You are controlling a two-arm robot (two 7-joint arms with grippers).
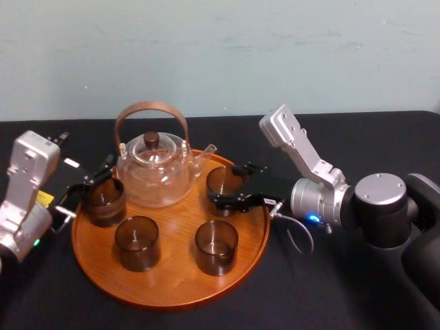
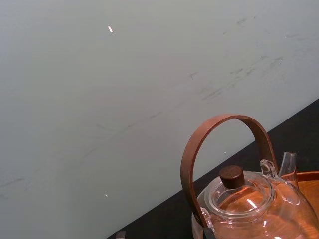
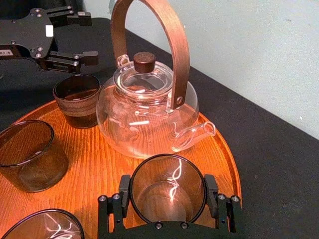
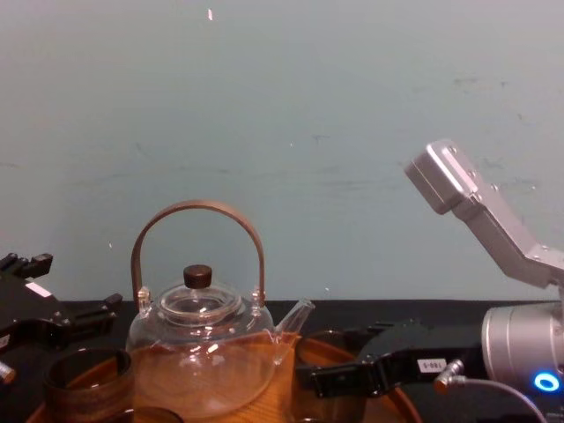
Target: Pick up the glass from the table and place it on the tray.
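Where the tray (image 1: 172, 278) reaches its 9 o'clock rim, the left gripper (image 3: 92, 35) hangs with fingers spread apart, just beside a neighbouring cup (image 1: 104, 201). The teapot (image 1: 155, 172) occupies the tray's 12 o'clock position. At 2 o'clock the glass (image 1: 223, 182) stands upright on the tray. The right gripper (image 3: 168, 199) reaches in from 3 o'clock and straddles it, one finger against each side, clamped on it.

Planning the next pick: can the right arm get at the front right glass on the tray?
Probably yes, once the right gripper lets go of the rear right glass it clamps. The front right glass stands just nearer on the tray, nothing between.
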